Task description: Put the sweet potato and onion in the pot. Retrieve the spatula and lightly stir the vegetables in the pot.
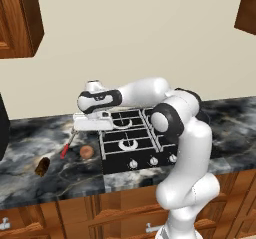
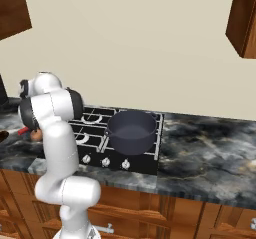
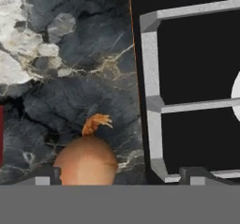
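Note:
The onion (image 1: 86, 151) lies on the dark marble counter just left of the stove; in the hand view the onion (image 3: 85, 162) sits low, nearer the left fingertip. My gripper (image 1: 92, 129) hangs open above it and holds nothing; its fingertips (image 3: 44, 177) stand wide apart over the onion and the stove's edge. The sweet potato (image 1: 43, 166) rests further left, near the counter's front. Between them the spatula (image 1: 65, 149) lies with its red handle toward the front. The pot (image 2: 131, 130) stands on the stove's right front burner, with nothing showing inside it.
The black stove (image 1: 131, 155) with grey grates (image 3: 151, 101) and front knobs borders the onion on the right. Wooden wall cabinets (image 1: 17, 18) hang above at the left. The marble counter (image 2: 210, 143) stretches right of the stove.

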